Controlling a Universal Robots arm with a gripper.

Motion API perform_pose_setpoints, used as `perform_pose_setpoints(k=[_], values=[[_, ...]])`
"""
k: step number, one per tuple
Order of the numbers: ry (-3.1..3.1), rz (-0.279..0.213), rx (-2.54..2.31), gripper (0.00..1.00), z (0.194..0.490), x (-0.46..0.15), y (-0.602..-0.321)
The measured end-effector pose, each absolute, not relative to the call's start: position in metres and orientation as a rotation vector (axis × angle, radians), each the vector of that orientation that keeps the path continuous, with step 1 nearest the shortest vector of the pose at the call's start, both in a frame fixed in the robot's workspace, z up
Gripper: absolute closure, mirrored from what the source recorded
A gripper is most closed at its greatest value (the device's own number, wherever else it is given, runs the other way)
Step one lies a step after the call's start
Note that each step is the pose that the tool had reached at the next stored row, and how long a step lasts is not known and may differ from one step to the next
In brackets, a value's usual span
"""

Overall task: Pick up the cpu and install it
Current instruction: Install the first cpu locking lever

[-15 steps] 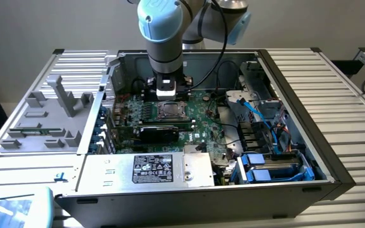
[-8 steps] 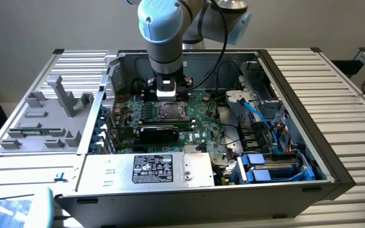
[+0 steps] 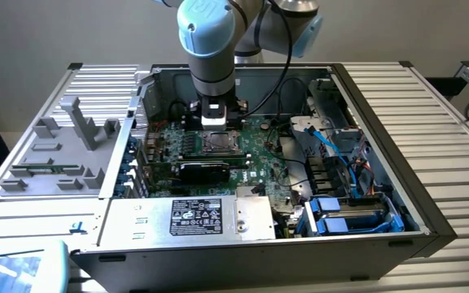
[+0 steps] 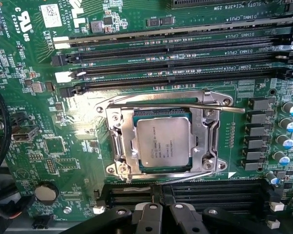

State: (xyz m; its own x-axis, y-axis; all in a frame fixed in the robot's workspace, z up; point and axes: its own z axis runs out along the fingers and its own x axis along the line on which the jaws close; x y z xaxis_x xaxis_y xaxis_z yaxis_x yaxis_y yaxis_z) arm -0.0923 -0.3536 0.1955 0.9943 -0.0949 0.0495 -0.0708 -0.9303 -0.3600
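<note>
— The end effector [image 3: 218,125], the black two-fingered one on the pale-blue arm, hangs inside the open grey metal computer case [image 3: 397,183]. Its fingers [image 4: 149,219] are pressed together with nothing between them.

— Where's the chip, then?

— The small flat square cpu with the silvery metal top [image 4: 162,141] lies flat in the silver metal socket frame [image 4: 207,141] on the green circuit board [image 4: 49,146]. The end effector is close above it but apart.

— How tight is it around the edges?

— Tight. A thin greenish rim shows around the metal top, and the frame hems it in on all four sides. A thin steel lever rod [image 4: 185,106] lies along one edge of the frame. Just past that run long black memory slots [image 4: 185,58], parallel to it. A row of round blue-topped capacitors [image 4: 285,131] stands near another edge.

— Any room to move?

— Mostly straight up, where the arm comes down. In the exterior view a black card [image 3: 206,168] sits just beside the socket on the near side. Blue cables [image 3: 332,152] crowd the exterior view's right, near the case wall. A silver box with a black label [image 3: 193,217] closes off the front.

— And outside the case?

— The ribbed silver metal bench [image 3: 454,152] carries it. A grey moulded tray [image 3: 63,152] lies on the exterior view's left, just beside the case wall.
</note>
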Motion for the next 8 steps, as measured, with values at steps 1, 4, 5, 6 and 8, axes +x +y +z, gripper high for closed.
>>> perform_pose_setpoints(k=[1, 4, 5, 6, 8], values=[[0.119, -0.093, -2.771, 0.88, 0.1952, -0.0923, -0.3536], [0.119, -0.093, -2.772, 0.88, 0.1947, -0.0923, -0.3536], [0.119, -0.093, -2.772, 0.88, 0.1947, -0.0923, -0.3536], [0.119, -0.093, -2.772, 0.88, 0.1946, -0.0923, -0.3536], [0.119, -0.094, -2.771, 0.88, 0.1944, -0.0923, -0.3536]])
